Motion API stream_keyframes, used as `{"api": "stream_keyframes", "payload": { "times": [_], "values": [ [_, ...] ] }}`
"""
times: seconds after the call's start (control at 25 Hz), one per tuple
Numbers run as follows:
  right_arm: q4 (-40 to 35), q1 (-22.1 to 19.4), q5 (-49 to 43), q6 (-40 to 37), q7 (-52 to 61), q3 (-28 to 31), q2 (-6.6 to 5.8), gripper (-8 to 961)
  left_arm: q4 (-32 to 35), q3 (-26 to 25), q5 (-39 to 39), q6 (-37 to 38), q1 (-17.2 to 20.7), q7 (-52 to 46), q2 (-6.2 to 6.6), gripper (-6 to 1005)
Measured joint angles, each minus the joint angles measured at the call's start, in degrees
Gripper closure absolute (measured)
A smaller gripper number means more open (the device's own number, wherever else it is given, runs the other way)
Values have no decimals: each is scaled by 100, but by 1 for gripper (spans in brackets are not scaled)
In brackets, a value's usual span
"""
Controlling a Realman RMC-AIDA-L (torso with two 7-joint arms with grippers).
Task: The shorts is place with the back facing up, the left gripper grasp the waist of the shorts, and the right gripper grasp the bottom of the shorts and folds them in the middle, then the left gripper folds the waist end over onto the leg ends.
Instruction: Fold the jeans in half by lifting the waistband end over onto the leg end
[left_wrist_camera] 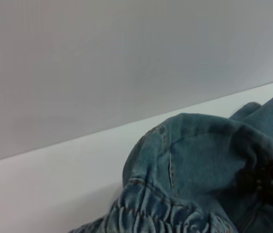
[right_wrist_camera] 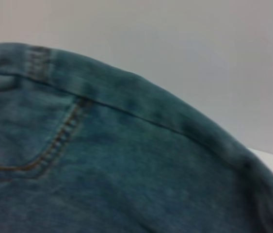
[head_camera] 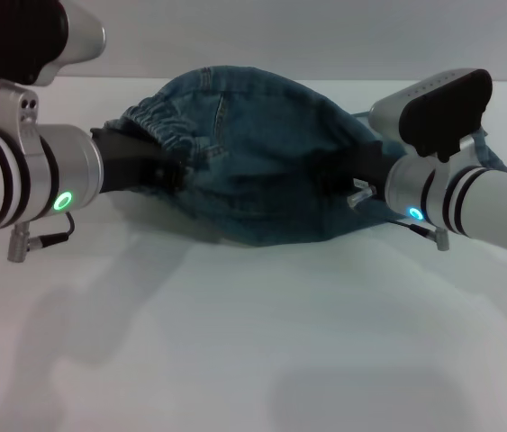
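Head view showed a plain white worktop (head_camera: 253,360) against a pale grey wall (head_camera: 280,36); the blue faded-wash denim shorts (head_camera: 262,171) lay bunched in a mound at its far middle; the left black two-finger tool (head_camera: 158,166), on its silver-white arm, was clamped on the ruffled elastic waist of the shorts (head_camera: 167,126); the right black tool (head_camera: 343,175) was pressed into the denim at the opposite end, its fingers nearly shut on the cloth.

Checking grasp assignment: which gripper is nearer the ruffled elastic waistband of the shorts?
Left. The left gripper is right at the gathered waistband on the shorts' left end. The right gripper is at the opposite end, well away from the waistband.
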Motion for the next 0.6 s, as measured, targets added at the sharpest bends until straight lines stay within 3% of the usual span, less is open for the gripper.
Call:
{"api": "stream_keyframes", "payload": {
  "times": [0.6],
  "values": [
    [291,209,-27,-258,-20,-55,-30,892,-751,-25,-308,-188,80,248,0,901]
  ]
}}
